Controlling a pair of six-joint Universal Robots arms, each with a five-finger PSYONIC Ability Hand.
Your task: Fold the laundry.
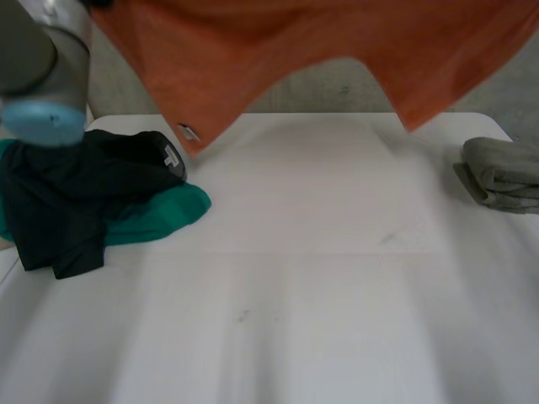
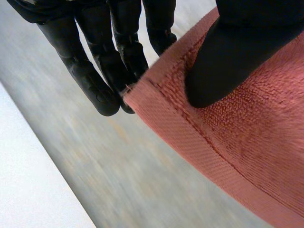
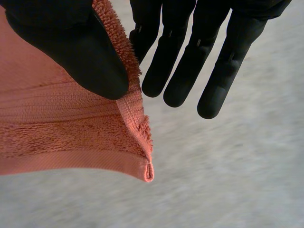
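The white surface (image 1: 295,320) carries a faint dark mark (image 1: 242,316) near its near edge. Further in, at the left edge, one black garment (image 1: 76,194) lies crumpled on top of one green garment (image 1: 168,215), which sticks out beneath it toward the middle. At the right edge sits one grey cloth (image 1: 505,172), folded. Above the far edge hangs one orange towel (image 1: 278,42), lifted off the surface and spread from side to side, with a small tag (image 1: 189,132) on its lower left corner. The left arm (image 1: 42,67) rises over the left pile. The left hand (image 2: 218,57) pinches the towel beside a hemmed corner, thumb pressed on the terry with straight fingers behind. The right hand (image 3: 71,42) pinches another hemmed corner under its thumb, its other fingers straight beside the cloth. A grey wall (image 1: 337,88) stands beyond the far edge.
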